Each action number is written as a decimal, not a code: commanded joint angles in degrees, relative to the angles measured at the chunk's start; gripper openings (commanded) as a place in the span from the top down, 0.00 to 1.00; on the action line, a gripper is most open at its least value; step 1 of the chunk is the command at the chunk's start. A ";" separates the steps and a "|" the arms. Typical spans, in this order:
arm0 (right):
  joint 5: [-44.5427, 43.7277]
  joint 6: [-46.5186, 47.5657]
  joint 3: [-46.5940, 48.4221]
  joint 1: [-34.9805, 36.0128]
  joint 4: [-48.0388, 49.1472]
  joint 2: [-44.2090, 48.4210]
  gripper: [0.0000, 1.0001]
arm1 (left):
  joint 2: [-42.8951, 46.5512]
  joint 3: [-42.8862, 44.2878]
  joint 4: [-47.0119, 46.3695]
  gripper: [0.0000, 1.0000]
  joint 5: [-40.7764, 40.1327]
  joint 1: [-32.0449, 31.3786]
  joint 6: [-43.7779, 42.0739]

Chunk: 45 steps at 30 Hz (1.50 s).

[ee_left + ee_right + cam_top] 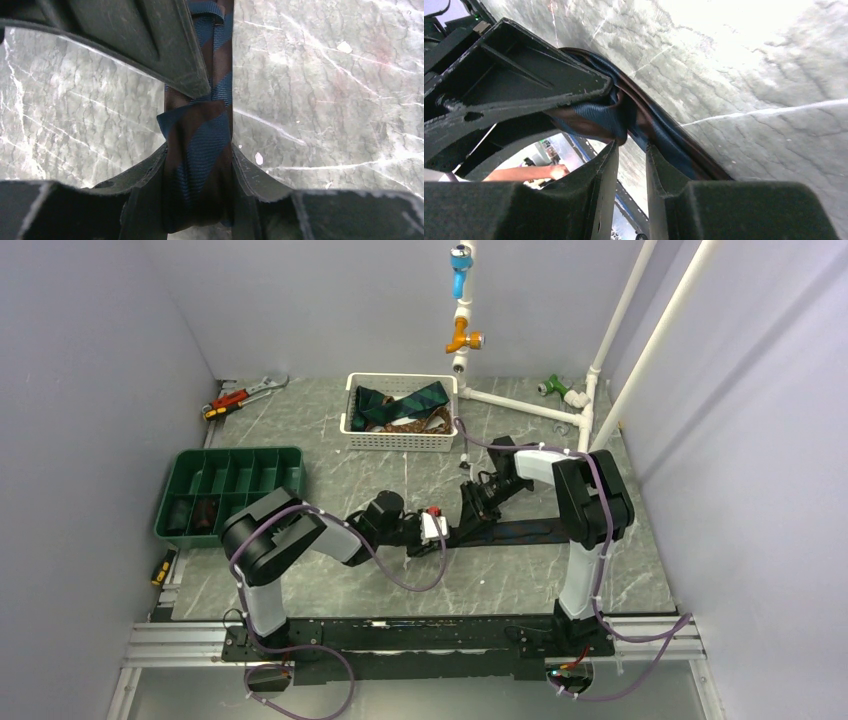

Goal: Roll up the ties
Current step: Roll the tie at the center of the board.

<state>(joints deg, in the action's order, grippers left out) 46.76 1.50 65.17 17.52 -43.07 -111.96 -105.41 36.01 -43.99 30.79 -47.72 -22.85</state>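
Between the left fingers [252,180] sits the folded-over end of a navy-and-brown striped tie [200,145]. It is squeezed from both sides, so the cloth fills the whole gap. That is a grip, and it holds the start of the roll. Just past their tips, one of the right fingers [150,45] lies over the tie's left edge. From the right wrist, those right fingers stand a little apart with light showing through the gap. The fold bunches at their tips rather than between them, so I judge them open and holding nothing.

The step in hand looks like the first turn of the roll. To do it well, the left fingers should hold the fold across its full width with both edges level, since a crooked first turn coils into a cone. The corner poking out beside the fold wants tucking in before winding. The right fingers should come clear of the cloth, then press the strip flat just ahead of the left fingertips to give slight tension.

Beyond both pairs of fingers the rest of the tie runs flat along the bench [640,560]; it should be kept straight and untwisted. Far beyond, more ties [410,400] wait in a white basket [400,443].
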 commanded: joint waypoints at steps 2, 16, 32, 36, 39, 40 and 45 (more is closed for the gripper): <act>5.28 0.22 -1.30 -1.17 4.28 2.93 0.72 | 0.47 -1.38 7.65 0.71 -1.47 0.76 -1.03; 8.18 -1.18 -0.36 -0.03 5.53 -1.65 0.63 | -1.23 0.41 10.32 0.69 0.35 0.77 -2.69; -3.68 3.23 -0.18 0.06 3.15 -4.86 1.00 | 2.19 -3.34 3.10 0.14 5.06 5.22 2.51; -7.16 2.74 0.09 0.08 3.13 -5.58 1.00 | 2.74 -4.75 0.38 0.15 6.68 5.71 2.12; -8.71 2.56 0.66 0.37 2.77 -6.42 1.00 | 0.70 -3.71 -2.50 0.18 7.77 5.35 3.76; -9.22 2.63 0.84 0.55 2.66 -6.62 1.00 | 0.12 -3.14 -3.47 0.19 8.03 5.22 4.34; -11.65 2.32 1.03 1.40 3.08 -6.90 1.00 | -1.82 -0.28 -8.75 0.18 8.42 3.80 8.65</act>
<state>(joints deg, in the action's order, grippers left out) 48.73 1.65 66.41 18.13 -42.06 -116.18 -105.60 33.41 -47.55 37.60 -42.72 -18.13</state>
